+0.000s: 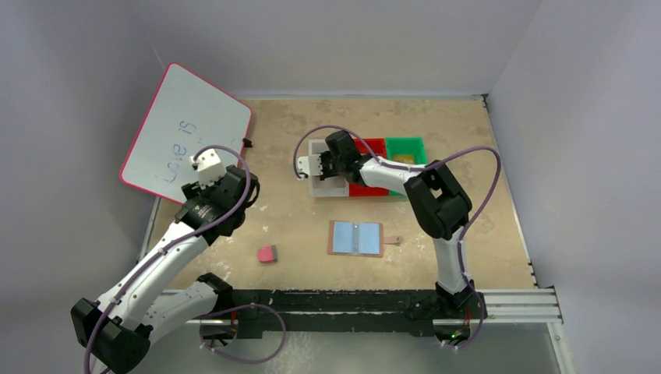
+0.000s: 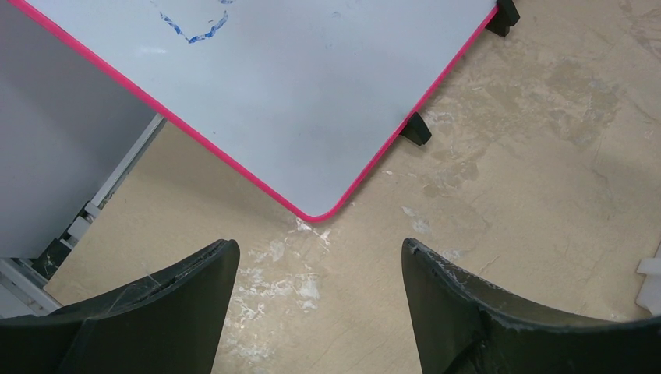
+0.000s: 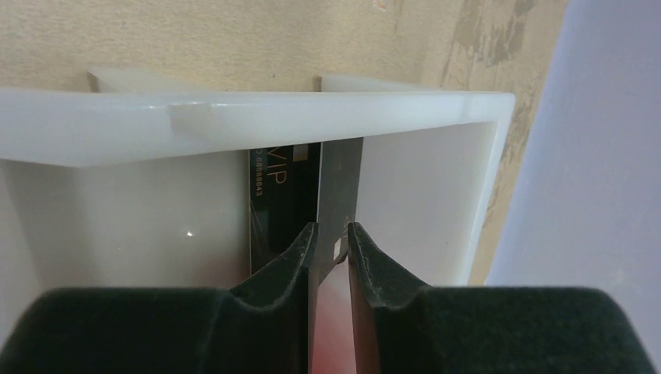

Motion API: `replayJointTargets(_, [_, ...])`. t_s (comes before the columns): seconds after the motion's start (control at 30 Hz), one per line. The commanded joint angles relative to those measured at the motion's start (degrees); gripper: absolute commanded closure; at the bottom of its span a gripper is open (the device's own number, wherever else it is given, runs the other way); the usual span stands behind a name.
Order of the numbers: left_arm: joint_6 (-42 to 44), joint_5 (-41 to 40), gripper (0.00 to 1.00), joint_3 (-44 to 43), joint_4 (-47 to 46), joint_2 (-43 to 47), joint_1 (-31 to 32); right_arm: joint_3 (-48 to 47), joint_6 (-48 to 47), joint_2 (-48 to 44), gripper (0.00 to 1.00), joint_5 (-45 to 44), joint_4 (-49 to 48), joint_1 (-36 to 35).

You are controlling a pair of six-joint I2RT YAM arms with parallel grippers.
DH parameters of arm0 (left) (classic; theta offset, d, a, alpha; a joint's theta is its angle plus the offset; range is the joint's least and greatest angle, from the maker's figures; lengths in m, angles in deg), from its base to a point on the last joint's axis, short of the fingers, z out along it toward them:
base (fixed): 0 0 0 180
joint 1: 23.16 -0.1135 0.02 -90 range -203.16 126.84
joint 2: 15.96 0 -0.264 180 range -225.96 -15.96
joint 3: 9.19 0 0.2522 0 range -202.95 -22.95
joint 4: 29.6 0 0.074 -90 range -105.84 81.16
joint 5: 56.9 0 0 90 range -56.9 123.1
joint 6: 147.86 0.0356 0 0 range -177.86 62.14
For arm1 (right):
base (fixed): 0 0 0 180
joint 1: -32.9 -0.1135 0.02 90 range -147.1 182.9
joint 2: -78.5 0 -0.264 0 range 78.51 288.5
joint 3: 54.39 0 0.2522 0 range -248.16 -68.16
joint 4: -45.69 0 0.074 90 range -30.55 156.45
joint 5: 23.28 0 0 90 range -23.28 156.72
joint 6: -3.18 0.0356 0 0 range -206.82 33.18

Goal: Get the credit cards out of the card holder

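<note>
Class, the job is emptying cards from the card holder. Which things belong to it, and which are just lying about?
Job: credit cards, card holder, white bin holding them, right gripper.
Lying about: eraser, whiteboard, red bin, green bin, left gripper.

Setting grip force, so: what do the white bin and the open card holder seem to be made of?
White bin: likely moulded plastic, smooth, semi-gloss, a highlight on its wall. Card holder: tan border and tab suggest leather or imitation; pale blue sleeves look like thin plastic, too small to confirm.
</note>
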Motion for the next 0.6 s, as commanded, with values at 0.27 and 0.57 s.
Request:
replayJointTargets(0.27, [0.94, -0.24, 0.24, -0.66, -1.64, -0.34, -0.24, -4.84, 3.51, -7.3, 0.71, 3.53, 5.55, 0.58])
replayJointTargets(0.57, [0.72, -1.15, 0.24, -1.09, -1.14, 0.4, -0.29, -0.05, 54.26, -17.77, 0.88, -2.0, -4.83, 1.07])
